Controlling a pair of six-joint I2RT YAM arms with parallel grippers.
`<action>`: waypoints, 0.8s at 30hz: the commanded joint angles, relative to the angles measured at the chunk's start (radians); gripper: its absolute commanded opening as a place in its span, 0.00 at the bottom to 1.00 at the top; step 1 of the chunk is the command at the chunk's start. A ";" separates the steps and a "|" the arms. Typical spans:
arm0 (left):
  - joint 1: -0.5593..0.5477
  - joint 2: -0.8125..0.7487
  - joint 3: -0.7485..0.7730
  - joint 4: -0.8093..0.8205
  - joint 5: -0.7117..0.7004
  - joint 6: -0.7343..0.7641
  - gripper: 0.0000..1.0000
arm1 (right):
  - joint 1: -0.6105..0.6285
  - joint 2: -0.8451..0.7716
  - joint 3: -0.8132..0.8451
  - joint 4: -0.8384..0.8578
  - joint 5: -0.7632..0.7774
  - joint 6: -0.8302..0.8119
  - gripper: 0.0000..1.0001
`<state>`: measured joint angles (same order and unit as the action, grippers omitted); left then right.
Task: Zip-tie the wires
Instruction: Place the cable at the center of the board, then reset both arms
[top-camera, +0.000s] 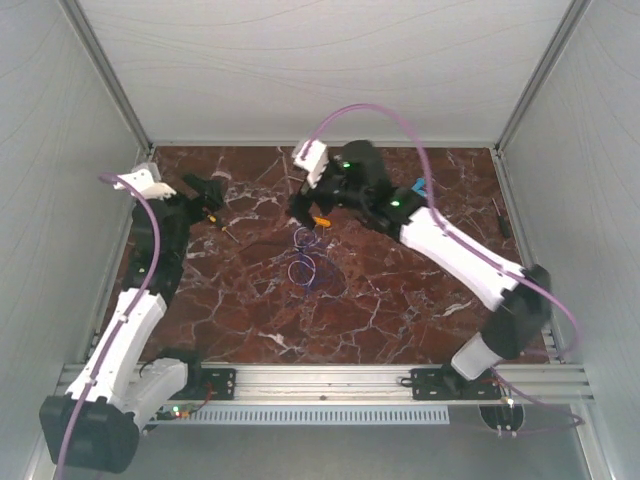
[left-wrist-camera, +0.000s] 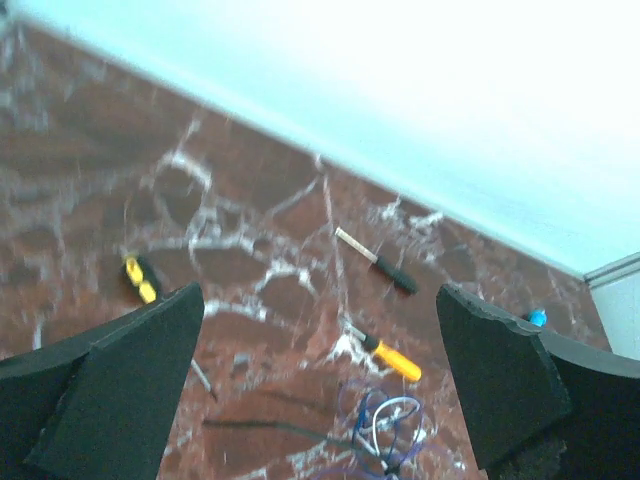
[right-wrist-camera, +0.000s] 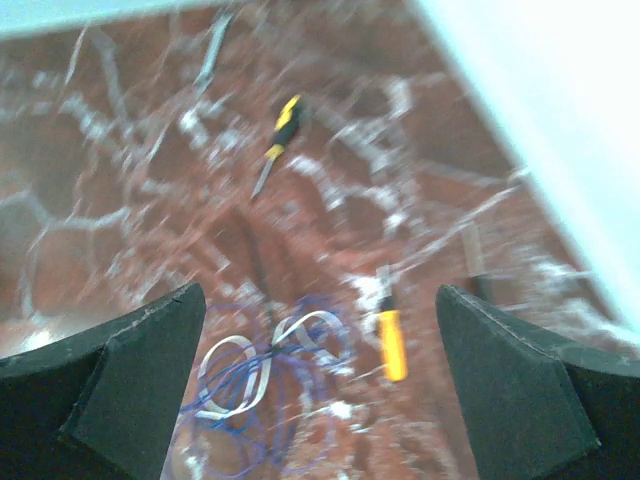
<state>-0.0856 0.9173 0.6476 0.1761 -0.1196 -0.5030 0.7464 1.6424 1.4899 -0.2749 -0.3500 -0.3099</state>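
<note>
Left claw (top-camera: 205, 196): is standing wide open in the upper left of the top view, gripping nothing, and is hovering well apart from the bundle.
Desk: the red-brown marble-patterned desk (top-camera: 400, 300) is carrying everything, tools and bundle alike.
Yellow-and-black-handled screwdriver (left-wrist-camera: 140, 279): is lying at the left of the left wrist view, apart from the loops.
Thin dark strip (left-wrist-camera: 265, 428): is lying just left of the loops at the lower middle of the left wrist view. It is the tail of the zip tie around the wires.
Wires: the hair-thin blue-purple wires (top-camera: 308, 262), curled into loose loops, are lying flat on the desk at the centre of the top view, between the two arms.
Orange-handled screwdriver (top-camera: 320, 222): is lying just above the loops in the top view, under the right arm's wrist.
Right claw (top-camera: 303, 208): is standing wide open and gripping nothing, hovering near the upper edge of the bundle.
Done so far: the wires are sitting gathered in one place. A dark tie is cinched around their middle, its long tail sticking out.
Left to do: judging from this, likely only drawing the arms back.
</note>
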 joint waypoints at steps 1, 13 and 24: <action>0.006 -0.043 0.129 0.016 0.026 0.203 1.00 | -0.045 -0.206 -0.068 0.174 0.196 -0.018 0.98; 0.005 -0.110 -0.104 0.197 0.150 0.614 1.00 | -0.188 -0.580 -0.690 0.615 0.630 -0.044 0.98; 0.006 -0.126 -0.452 0.547 -0.005 0.460 1.00 | -0.503 -0.583 -1.194 1.020 0.534 0.220 0.98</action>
<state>-0.0849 0.8028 0.2554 0.4858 -0.0402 0.0105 0.3008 1.0599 0.3500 0.4984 0.2310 -0.2356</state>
